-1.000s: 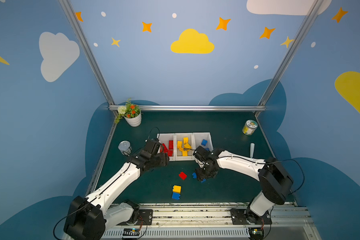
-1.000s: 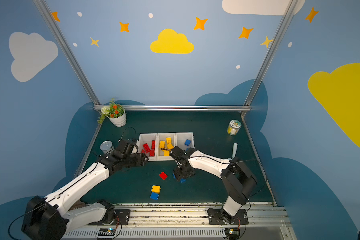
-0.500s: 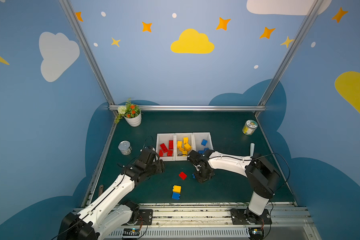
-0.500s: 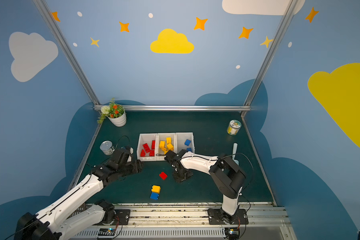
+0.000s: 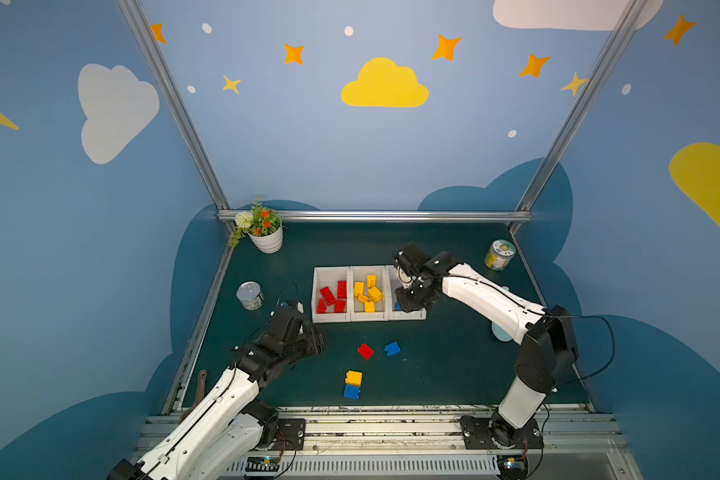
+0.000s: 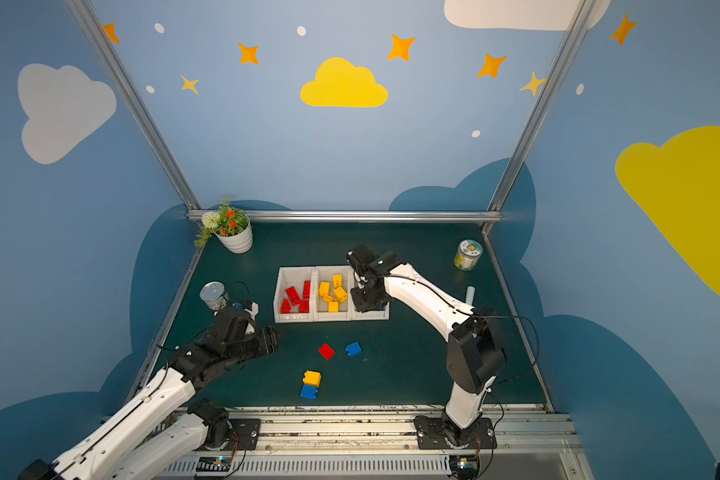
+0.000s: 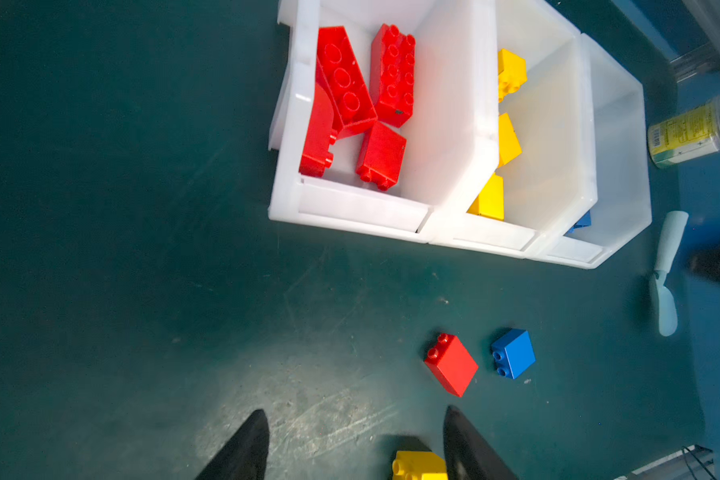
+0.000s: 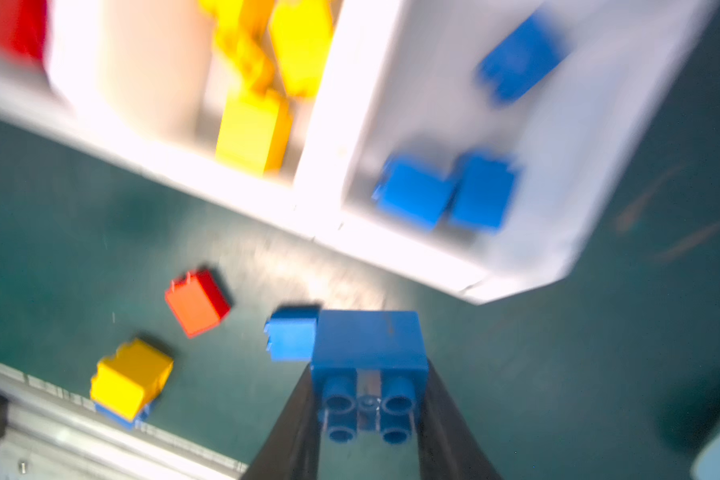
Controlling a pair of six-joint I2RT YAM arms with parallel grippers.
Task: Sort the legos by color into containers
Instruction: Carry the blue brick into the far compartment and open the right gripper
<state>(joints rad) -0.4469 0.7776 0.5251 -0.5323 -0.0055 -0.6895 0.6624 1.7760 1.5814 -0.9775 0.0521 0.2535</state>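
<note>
Blue lego [image 8: 368,338] clamped in right end effector [image 8: 368,374], left end effector [image 7: 355,411] apart, empty

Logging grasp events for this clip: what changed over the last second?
The right gripper closed on a blue brick and carried it up to the blue bin. The left gripper, open and empty, withdrew from the red bin toward the front. The loose red brick, loose blue brick and yellow-on-blue stack stayed put.
</note>
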